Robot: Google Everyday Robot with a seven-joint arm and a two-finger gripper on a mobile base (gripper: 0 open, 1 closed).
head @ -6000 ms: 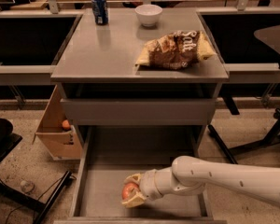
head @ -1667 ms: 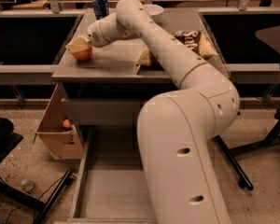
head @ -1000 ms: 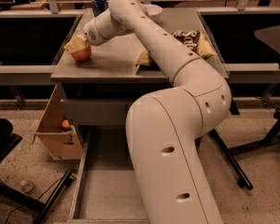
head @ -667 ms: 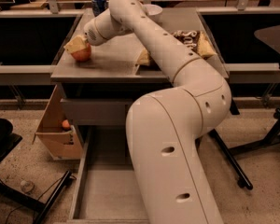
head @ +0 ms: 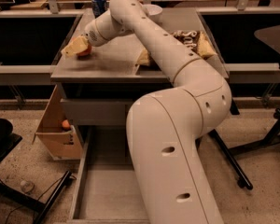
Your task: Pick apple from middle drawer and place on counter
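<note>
The apple point(head: 86, 52) is small and red-orange and is at the left side of the grey counter point(head: 113, 59). My gripper point(head: 77, 46) is at the counter's left edge, with its tan fingers point(head: 72, 46) open around the apple and covering most of it. I cannot tell whether the apple touches the slab. The white arm reaches up from the lower right and across the counter. The middle drawer point(head: 111, 190) is pulled open below, and its grey floor holds nothing that I can see.
A blue can point(head: 99, 4) and a white bowl point(head: 153, 11) stand at the counter's back. A brown chip bag point(head: 192, 40) lies on its right. A cardboard box point(head: 59, 135) holding a small orange fruit point(head: 65, 124) stands left of the drawer. Chair legs point(head: 233, 164) are at right.
The apple has gone from the open drawer up to the counter's left side in my gripper. Over the last second the gripper and the apple have hardly moved.
</note>
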